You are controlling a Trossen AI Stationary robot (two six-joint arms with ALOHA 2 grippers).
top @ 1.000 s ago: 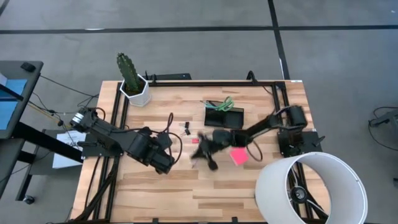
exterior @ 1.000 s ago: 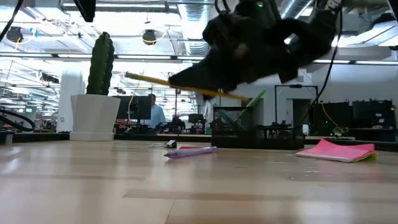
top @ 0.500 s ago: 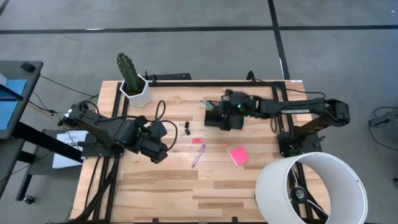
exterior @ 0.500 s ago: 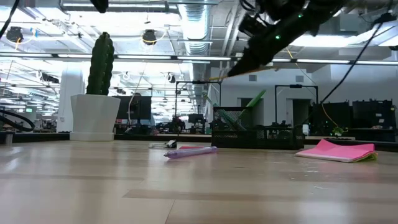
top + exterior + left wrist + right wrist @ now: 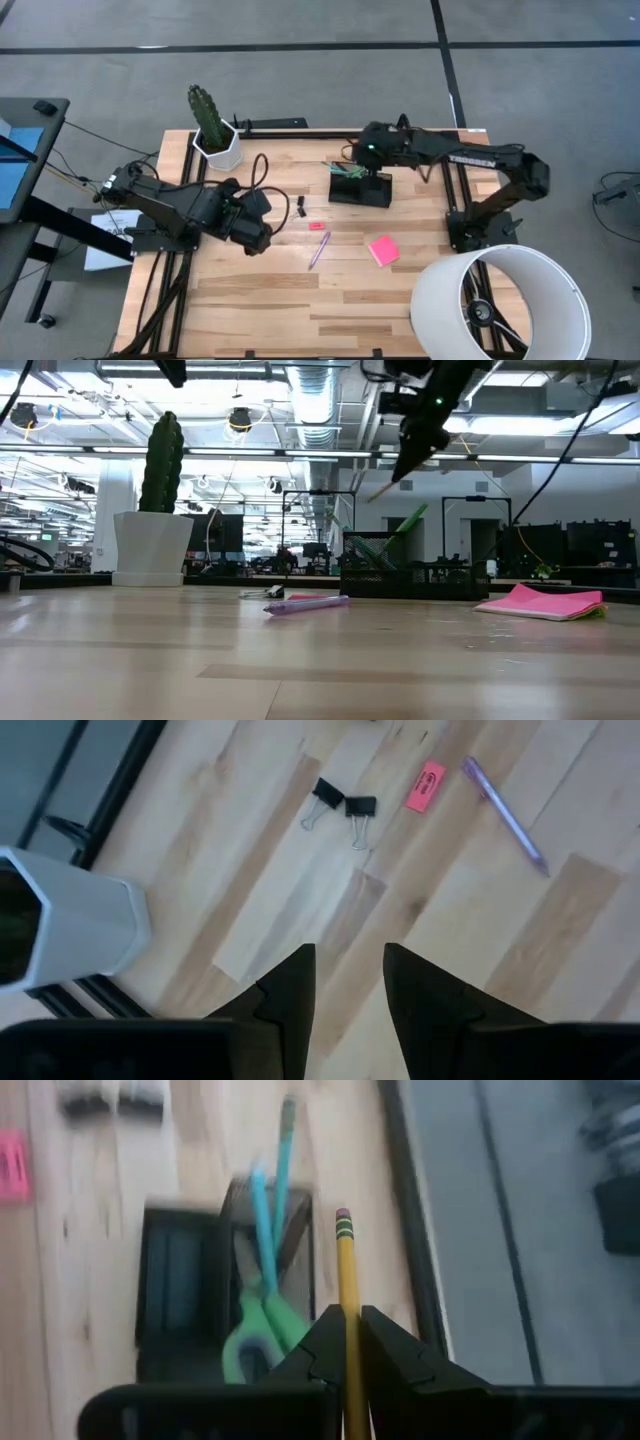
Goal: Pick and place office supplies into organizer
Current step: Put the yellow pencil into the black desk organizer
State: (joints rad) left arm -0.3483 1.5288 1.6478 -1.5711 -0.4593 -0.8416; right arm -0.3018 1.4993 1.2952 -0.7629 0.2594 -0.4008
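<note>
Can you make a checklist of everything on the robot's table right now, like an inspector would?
Surface: wooden table, pale planks, dark frame around it.
Job's things: black organizer holds green-handled scissors and teal pens; purple pen, pink sticky-note pad, pink eraser and two binder clips lie loose on the wood.
Clutter: cactus in white pot at a back corner; white lampshade at the front right.
Grippers: right gripper is above the organizer, jaws shut on a yellow pencil; left gripper is open, empty, over the table's left side.
Cables: black cable loops by the left arm.
Surroundings: grey floor; office room beyond.
</note>
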